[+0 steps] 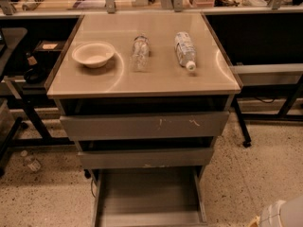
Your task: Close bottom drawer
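Observation:
The bottom drawer (pixel 149 197) is the lowest and narrowest grey tray of the cabinet. It stands pulled far out toward me, and its inside looks empty. Above it, the medium grey drawer (pixel 147 157) and the widest drawer with white scratch marks (pixel 144 125) each stick out a little. Only a white rounded part and a tan edge of my gripper (pixel 267 217) show, at the bottom right corner of the camera view. It is to the right of the bottom drawer and apart from it.
On the cabinet top (pixel 156 79) lie a cream bowl (pixel 93 54), a clear bottle (pixel 140 52) and a labelled bottle (pixel 184 50). A black table leg with a caster (pixel 242 129) stands to the right. A small bottle (pixel 31 162) lies on the speckled floor at left.

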Motion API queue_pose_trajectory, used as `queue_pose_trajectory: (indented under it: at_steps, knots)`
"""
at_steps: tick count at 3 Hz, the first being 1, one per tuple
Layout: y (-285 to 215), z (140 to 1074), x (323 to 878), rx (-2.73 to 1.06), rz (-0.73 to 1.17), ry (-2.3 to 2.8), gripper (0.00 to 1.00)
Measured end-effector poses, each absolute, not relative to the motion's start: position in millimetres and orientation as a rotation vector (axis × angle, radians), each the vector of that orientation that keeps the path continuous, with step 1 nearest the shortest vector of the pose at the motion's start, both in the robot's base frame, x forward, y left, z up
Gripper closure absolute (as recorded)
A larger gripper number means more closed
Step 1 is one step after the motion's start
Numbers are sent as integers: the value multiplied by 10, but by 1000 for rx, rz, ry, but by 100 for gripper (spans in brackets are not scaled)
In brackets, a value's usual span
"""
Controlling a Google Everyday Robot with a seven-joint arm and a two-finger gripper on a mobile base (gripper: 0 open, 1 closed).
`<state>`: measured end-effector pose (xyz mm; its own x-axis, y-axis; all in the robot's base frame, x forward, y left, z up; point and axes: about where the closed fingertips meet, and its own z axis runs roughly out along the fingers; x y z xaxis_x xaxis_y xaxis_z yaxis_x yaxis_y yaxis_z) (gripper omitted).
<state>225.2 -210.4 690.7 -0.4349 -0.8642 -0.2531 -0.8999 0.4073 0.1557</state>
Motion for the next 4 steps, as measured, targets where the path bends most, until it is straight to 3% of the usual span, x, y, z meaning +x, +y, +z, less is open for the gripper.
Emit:
queue_pose_trajectory:
  at_steps: [2,4]
  knots:
    - [-2065,6738,2236,-1569,433,2524,100]
    - [-1744,5727,2143,-1333,594,2553,100]
